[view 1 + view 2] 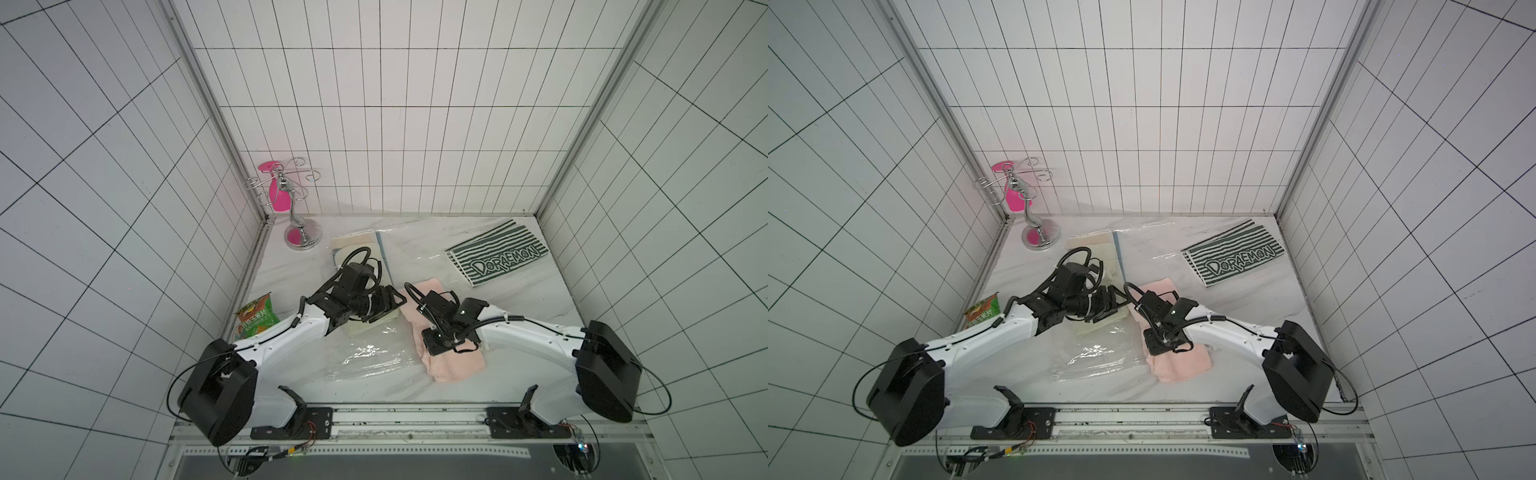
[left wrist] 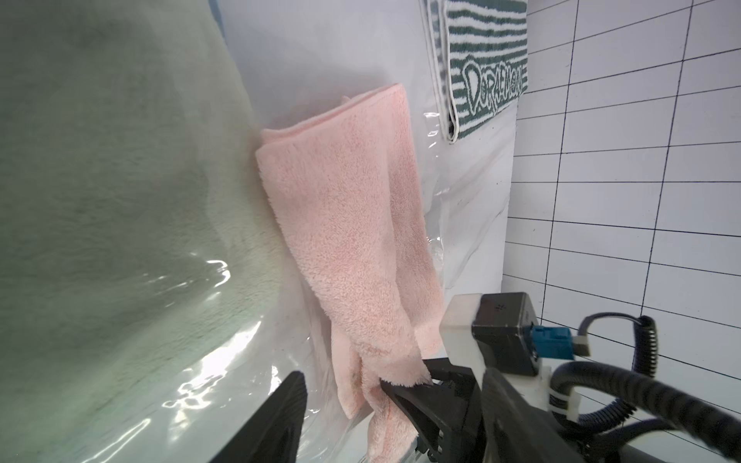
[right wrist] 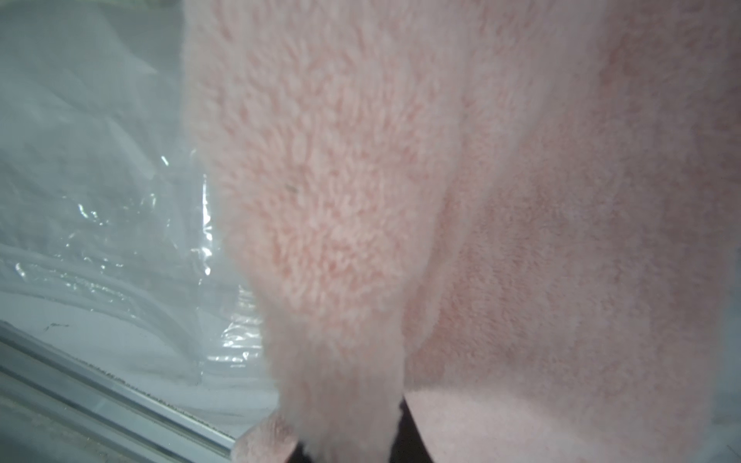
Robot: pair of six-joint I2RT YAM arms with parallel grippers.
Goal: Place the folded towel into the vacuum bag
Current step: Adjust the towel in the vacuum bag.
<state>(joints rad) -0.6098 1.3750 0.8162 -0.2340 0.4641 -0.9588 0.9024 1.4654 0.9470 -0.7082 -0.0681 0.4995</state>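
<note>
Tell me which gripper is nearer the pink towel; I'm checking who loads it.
Right. The right gripper is clamped on the pink towel; the left gripper sits open beside it, over the cream towel.

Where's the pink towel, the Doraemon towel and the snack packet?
pink towel (image 1: 457,365), in a top view, near end
Doraemon towel (image 1: 505,259), in a top view, the lettering
snack packet (image 1: 255,318), in a top view, green front

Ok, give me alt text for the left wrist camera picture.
A folded pink towel lies in the middle, its bunched end pinched by the right hand. Beside it, a pale green towel shows through the glossy vacuum bag; a striped Doraemon towel lies beyond.
</note>
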